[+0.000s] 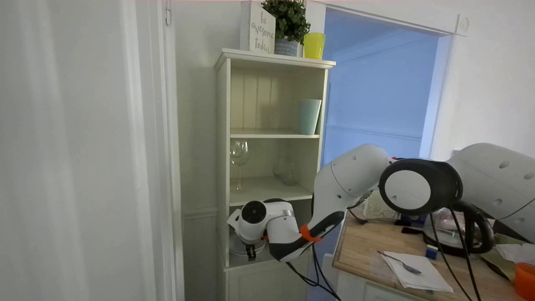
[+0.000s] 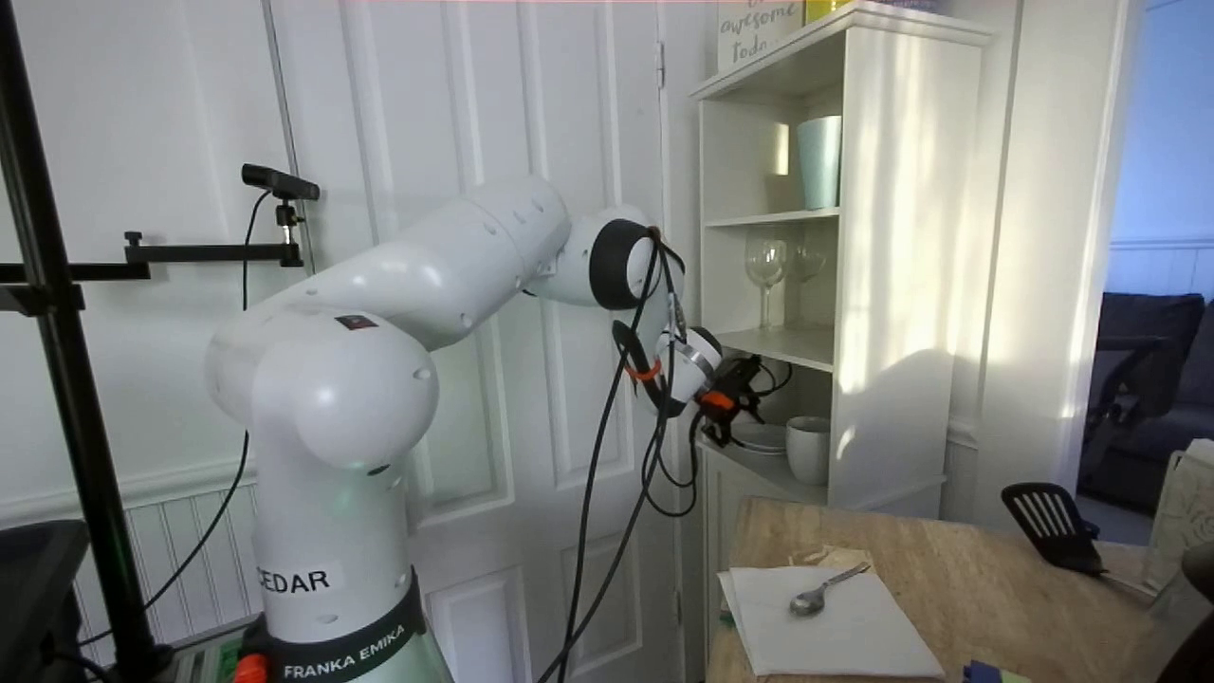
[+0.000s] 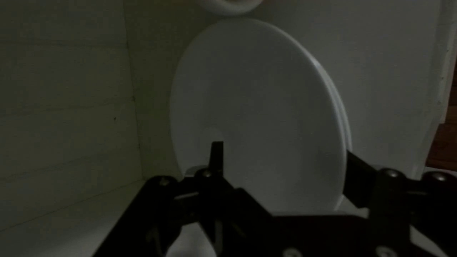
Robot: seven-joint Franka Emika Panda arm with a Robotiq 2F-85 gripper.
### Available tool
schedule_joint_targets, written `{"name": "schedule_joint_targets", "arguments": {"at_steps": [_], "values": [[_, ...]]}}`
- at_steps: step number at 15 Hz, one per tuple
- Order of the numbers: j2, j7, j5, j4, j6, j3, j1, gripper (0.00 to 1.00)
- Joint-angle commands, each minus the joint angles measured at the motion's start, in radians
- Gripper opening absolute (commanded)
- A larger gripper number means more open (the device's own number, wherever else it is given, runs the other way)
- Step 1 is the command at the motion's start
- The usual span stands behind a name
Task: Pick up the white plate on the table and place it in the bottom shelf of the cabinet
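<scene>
The round white plate [image 3: 257,100] lies on the bottom shelf [image 3: 389,89] of the cabinet [image 1: 223,159], with another rim just under its own, like a stack. It also shows in both exterior views, partly hidden by the gripper [image 1: 240,248] [image 2: 762,435]. My gripper [image 3: 282,153] is open in the dark wrist view, its fingers wide apart. One finger stands over the plate's face, the other at its rim; I cannot tell whether they touch it. In an exterior view the gripper [image 2: 735,403] reaches into the lowest compartment. The table [image 2: 986,588] stands beside the cabinet.
A white mug [image 2: 808,451] stands beside the plate on the bottom shelf. Wine glasses [image 1: 239,156] stand on the shelf above, a light blue cup [image 1: 309,117] higher up. The table holds white paper with a spoon [image 2: 808,601], a black spatula [image 2: 1048,522] and a kettle [image 1: 451,234].
</scene>
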Motion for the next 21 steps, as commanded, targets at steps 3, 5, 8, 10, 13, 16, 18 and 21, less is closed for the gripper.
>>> {"name": "schedule_joint_targets", "arguments": {"at_steps": [3,5,8,10,13,16,18,21], "values": [[-0.1,0.044,0.003,-0.125,-0.006,-0.041,0.037,0.77],[-0.108,0.066,-0.007,-0.139,-0.001,-0.05,0.045,0.76],[-0.122,0.084,-0.009,-0.158,-0.008,-0.056,0.054,0.75],[-0.129,0.097,-0.016,-0.165,-0.01,-0.062,0.061,0.72],[-0.14,0.112,-0.02,-0.176,-0.011,-0.068,0.068,0.7],[-0.151,0.092,0.002,-0.19,-0.029,-0.058,0.062,0.66],[-0.15,0.081,0.007,-0.183,-0.036,-0.056,0.058,0.64],[-0.147,0.069,0.01,-0.177,-0.043,-0.054,0.055,0.66]]}}
